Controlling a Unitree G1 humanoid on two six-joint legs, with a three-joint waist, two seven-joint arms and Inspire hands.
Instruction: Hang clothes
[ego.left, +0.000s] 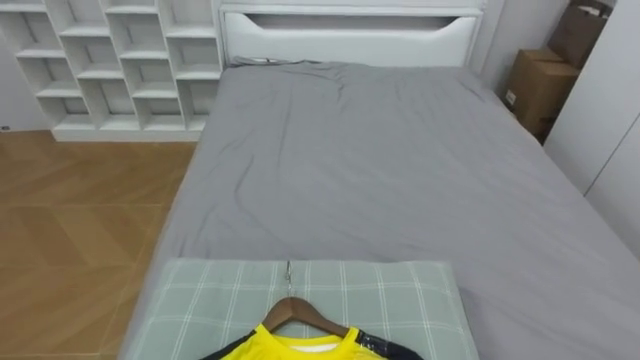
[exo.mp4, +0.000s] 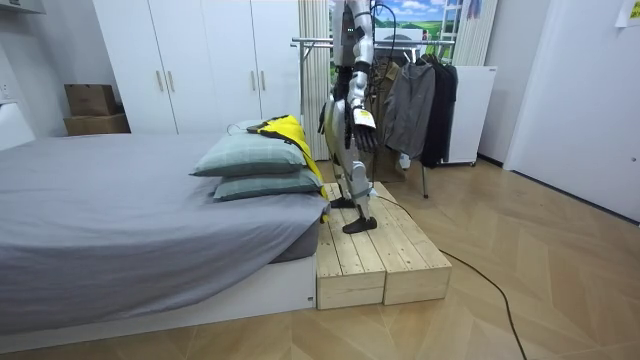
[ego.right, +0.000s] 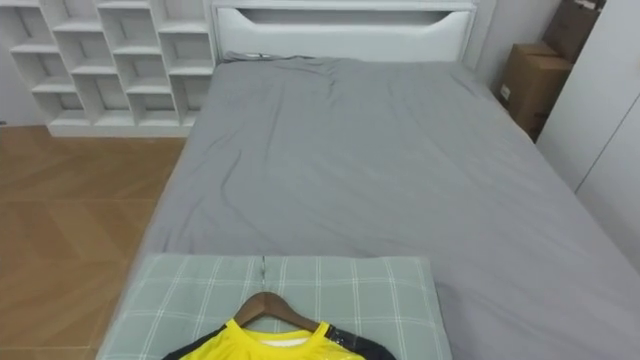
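On the pillow (ego.left: 400, 295) lies a hangered yellow shirt (ego.left: 300, 348).

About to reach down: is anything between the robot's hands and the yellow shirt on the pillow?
Nothing visible. The yellow shirt on its hanger lies uncovered on the top pillow just ahead; the left hand hangs at the robot's side.

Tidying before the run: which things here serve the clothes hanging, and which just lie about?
Job: yellow shirt, brown wooden hanger inside it, metal clothes rail holding dark garments.
Lying about: green checked pillows, grey-sheeted bed, white cube shelf, brown cardboard boxes, pale wooden platform.
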